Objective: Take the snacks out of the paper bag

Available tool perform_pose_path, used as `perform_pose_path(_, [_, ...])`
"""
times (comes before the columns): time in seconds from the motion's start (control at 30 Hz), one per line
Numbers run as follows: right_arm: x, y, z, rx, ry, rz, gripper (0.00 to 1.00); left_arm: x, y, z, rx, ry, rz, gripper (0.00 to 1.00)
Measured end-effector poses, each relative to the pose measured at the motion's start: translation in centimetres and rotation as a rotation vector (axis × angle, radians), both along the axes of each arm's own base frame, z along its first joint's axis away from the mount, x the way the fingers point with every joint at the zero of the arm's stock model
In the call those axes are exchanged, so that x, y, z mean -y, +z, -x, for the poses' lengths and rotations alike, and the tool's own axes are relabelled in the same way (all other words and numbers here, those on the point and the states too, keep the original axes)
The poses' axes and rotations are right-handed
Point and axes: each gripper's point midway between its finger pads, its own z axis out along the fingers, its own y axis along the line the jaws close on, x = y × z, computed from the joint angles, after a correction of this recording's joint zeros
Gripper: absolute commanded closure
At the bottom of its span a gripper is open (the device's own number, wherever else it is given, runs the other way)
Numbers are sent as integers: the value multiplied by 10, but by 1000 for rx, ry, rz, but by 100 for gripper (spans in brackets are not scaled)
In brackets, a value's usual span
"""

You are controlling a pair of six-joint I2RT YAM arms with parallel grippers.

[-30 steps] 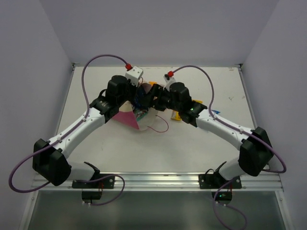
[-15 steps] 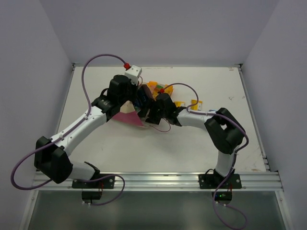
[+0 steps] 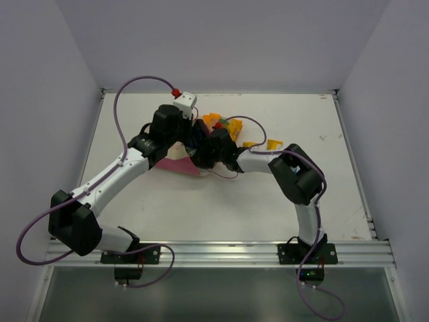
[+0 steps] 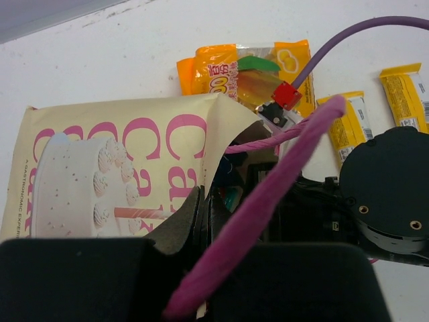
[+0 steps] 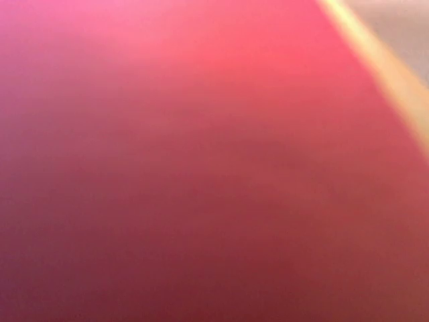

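Observation:
The paper bag (image 3: pixel 175 161) lies tipped on the table, its cream cake-printed front (image 4: pixel 114 154) up and its mouth facing right. My left gripper (image 4: pixel 201 216) is shut on the rim of the bag's front panel, with a pink cord handle (image 4: pixel 268 201) draped across it. My right wrist (image 3: pixel 218 147) is pushed into the bag's mouth, so its fingers are hidden. The right wrist view is only blurred pink-red bag wall (image 5: pixel 201 168). A teal packet edge (image 4: pixel 231 194) shows inside the mouth. Snacks lie outside: an orange-yellow packet (image 4: pixel 244 70) and two yellow bars (image 4: pixel 352 124), (image 4: pixel 405 84).
The orange-yellow packet (image 3: pixel 216 121) and the yellow bars (image 3: pixel 273 144) lie just behind and to the right of the bag's mouth. The right arm's elbow (image 3: pixel 298 178) is folded high over the table's right part. A purple cable (image 4: pixel 362 33) loops over the packets.
My right arm has folded and driven its gripper leftwards into the bag's mouth, and that gripper has gone from open to shut. The left gripper has kept its hold on the rim.

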Motion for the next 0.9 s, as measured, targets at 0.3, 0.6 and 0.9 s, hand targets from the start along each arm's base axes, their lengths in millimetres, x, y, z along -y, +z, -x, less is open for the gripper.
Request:
perform_pose_path(0.3, [47,56,14,119,44,43,100,-12,2,-10,19,51,-5,100])
perform_pose_path(0.6, [162,237,2,507,-66,15,100,-19,-19,-24,1,87,-62,100])
perform_pose_path(0.9, [219,231,-9,524,-179,203,26,-20,-19,-22,11,47,-102,100])
